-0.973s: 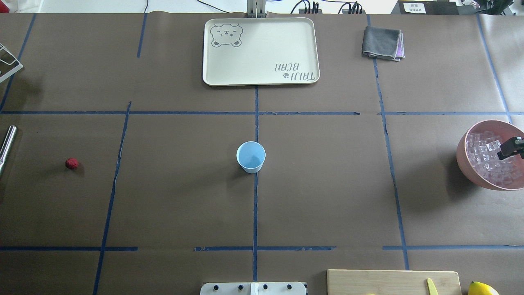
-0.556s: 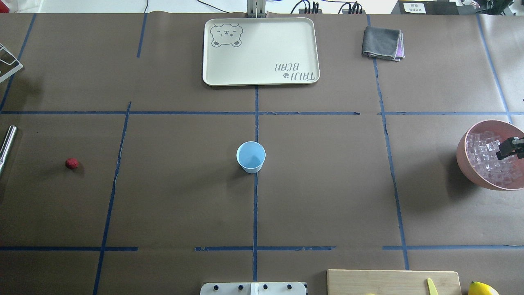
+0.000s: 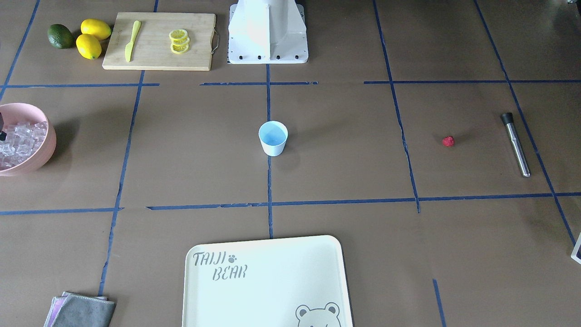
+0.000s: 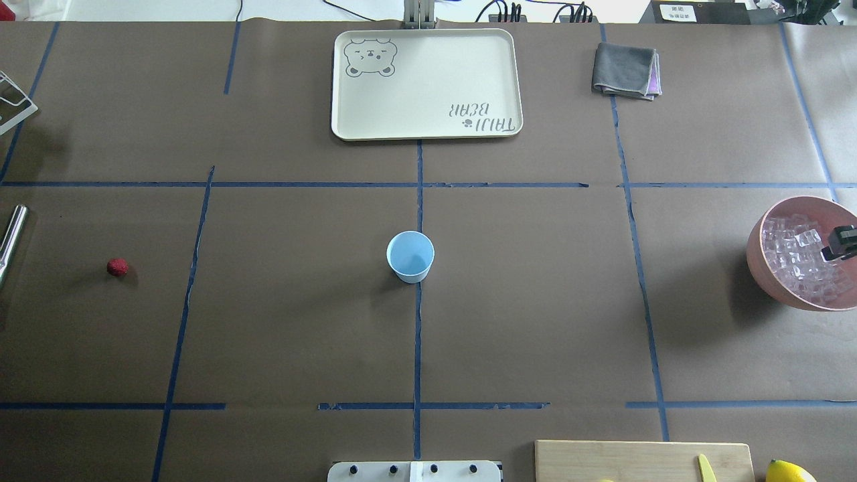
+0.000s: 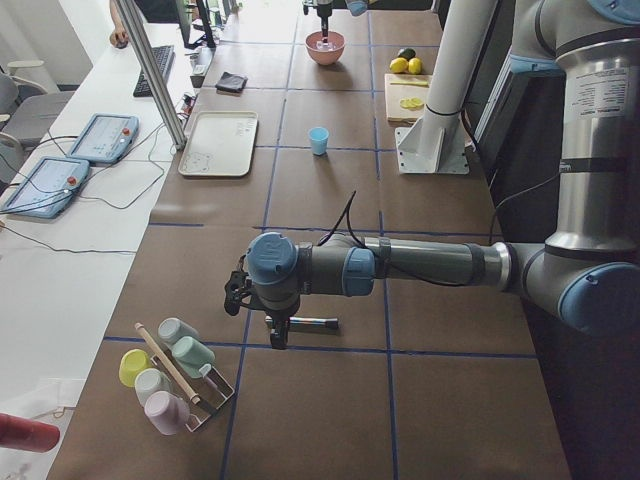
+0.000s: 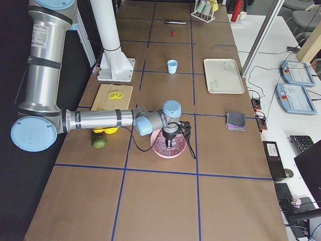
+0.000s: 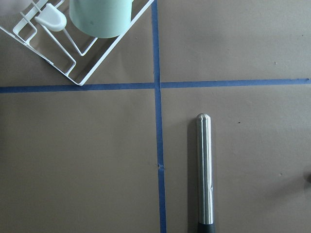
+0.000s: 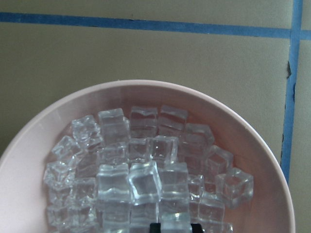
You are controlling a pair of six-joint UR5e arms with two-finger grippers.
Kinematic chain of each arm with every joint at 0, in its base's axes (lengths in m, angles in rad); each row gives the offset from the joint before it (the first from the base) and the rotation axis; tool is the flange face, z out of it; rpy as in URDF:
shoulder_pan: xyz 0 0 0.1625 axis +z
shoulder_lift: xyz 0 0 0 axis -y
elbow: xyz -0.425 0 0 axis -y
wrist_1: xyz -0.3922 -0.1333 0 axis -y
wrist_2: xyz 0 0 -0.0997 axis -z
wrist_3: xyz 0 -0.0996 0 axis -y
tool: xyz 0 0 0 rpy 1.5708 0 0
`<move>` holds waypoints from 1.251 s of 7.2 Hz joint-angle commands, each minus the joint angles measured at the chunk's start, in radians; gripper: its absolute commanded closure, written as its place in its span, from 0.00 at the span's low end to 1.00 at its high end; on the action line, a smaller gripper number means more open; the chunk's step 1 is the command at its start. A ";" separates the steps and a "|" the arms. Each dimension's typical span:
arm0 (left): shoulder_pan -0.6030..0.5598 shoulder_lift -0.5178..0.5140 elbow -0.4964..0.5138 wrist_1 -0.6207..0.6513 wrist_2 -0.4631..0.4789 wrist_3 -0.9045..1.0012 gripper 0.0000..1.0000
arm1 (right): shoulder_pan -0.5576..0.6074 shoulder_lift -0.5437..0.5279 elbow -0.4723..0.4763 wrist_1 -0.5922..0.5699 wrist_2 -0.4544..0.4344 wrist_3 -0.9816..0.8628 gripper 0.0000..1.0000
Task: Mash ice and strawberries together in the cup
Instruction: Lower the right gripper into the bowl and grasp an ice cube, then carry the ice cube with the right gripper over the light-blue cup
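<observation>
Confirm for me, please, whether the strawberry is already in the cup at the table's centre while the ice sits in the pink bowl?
Not quite: the cup is empty. The strawberry lies on the bare table, well apart from the cup, as the overhead view shows. The ice is indeed in the pink bowl.

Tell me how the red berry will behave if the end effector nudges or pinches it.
The strawberry is small and round, lying alone on the flat table, so a nudge will probably roll it. Its bumpy skin should give some grip. Tiny beside the cup, it is likely light.
</observation>
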 commanded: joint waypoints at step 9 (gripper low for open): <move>-0.001 0.005 -0.020 -0.002 0.003 -0.003 0.00 | -0.323 0.768 0.211 -0.702 -0.061 0.563 0.98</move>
